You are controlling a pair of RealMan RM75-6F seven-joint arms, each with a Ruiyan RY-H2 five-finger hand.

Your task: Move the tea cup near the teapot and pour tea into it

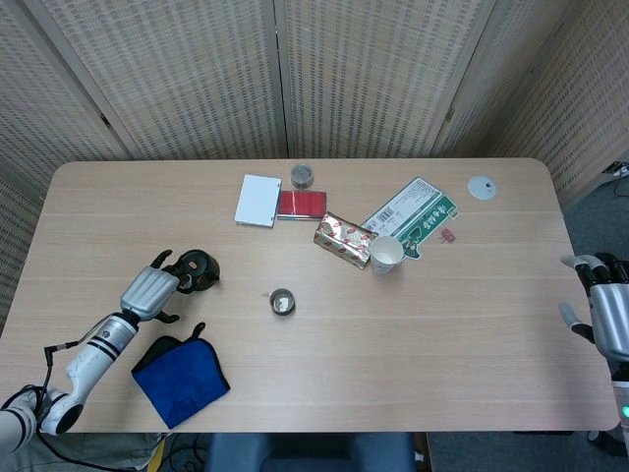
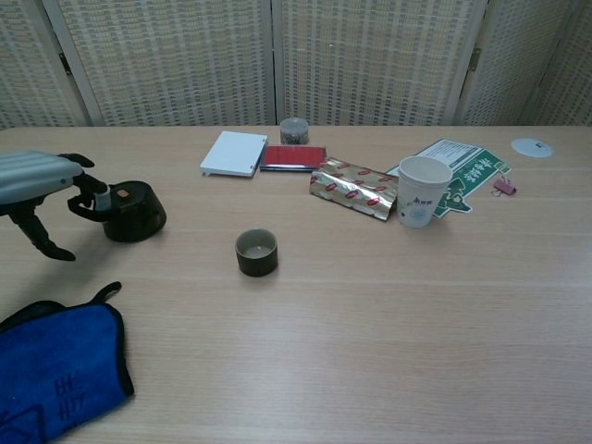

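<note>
The teapot, small, dark and round, stands on the left part of the table, and the left hand is directly at its handle side. In the chest view the fingers reach over the loop of the handle and touch it or nearly touch it, while the thumb hangs lower and apart, toward the table; whether the fingers have really closed around the handle cannot be told from these pictures. The tea cup stands upright and alone near the middle of the table, to the right of the teapot and a little nearer to the robot, well apart from both hands. In the head view the cup lies clearly on the right side of the teapot, so from the left hand the way to the cup passes over or beside the teapot. The right hand is at the far right edge of the table with its fingers spread and nothing in them, and it is much farther from the cup than the left hand is. The cup is round, so it has no long axis that would decide the approach. As a judgement, the cup is not yet near the teapot, and the left hand, being occupied at the handle, is better placed for the pouring than for bringing the cup.
</note>
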